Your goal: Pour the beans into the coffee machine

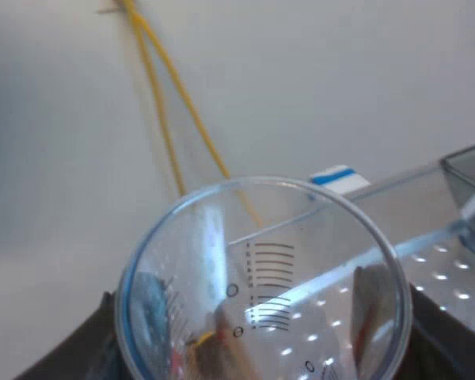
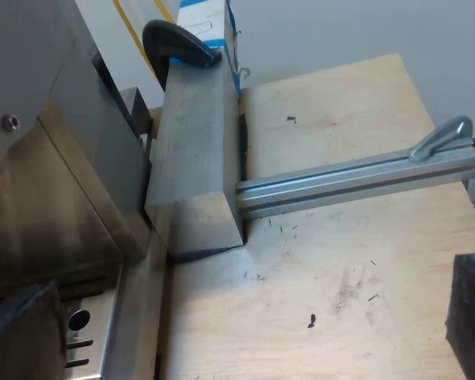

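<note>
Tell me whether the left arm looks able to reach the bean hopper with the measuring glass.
Probably yes: the left gripper holds the measuring glass over the machine's top, and the bean hopper stands close by its rim, with nothing seen between them.

measuring glass (image 1: pixel 261 277): base cut off; scale figures too small to read; contents blurred, not identifiable.
bean hopper (image 1: pixel 469 176), at the glass's 2 o'clock: one corner visible, remainder cut off.
espresso machine (image 2: pixel 55 158): mostly cut off.

An aluminium rail (image 2: pixel 356 182) lies on the wooden tabletop (image 2: pixel 324 293), butting a grey metal block (image 2: pixel 194 150).
</note>
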Controlling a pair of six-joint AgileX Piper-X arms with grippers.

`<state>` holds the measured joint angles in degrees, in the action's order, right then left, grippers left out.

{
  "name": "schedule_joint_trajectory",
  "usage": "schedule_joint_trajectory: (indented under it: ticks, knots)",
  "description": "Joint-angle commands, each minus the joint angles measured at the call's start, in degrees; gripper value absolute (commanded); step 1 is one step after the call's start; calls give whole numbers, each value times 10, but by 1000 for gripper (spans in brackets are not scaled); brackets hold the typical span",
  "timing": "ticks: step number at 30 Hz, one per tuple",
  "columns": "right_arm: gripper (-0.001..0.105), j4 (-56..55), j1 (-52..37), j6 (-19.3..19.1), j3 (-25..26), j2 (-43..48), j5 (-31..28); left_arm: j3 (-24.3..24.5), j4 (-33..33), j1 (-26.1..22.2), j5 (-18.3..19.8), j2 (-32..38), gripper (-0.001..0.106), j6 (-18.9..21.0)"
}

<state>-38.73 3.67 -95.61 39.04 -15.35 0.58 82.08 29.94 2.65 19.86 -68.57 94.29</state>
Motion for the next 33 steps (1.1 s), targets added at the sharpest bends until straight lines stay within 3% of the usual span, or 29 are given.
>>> schedule_joint_trajectory:
  ticks: [1, 21, 28, 33]
  knots:
    - [104, 4, 0, -1, 7, 2, 6, 27, -2, 21, 1, -18, 31, -12]
    - [104, 4, 0, -1, 7, 2, 6, 152, 2, 112, -4, -128, 31, -68]
    - [104, 3, 0, -1, 8, 2, 6, 183, 45, 129, -33, -169, 31, -138]
    - [104, 3, 0, -1, 8, 2, 10, 200, 47, 132, -45, -183, 31, -154]
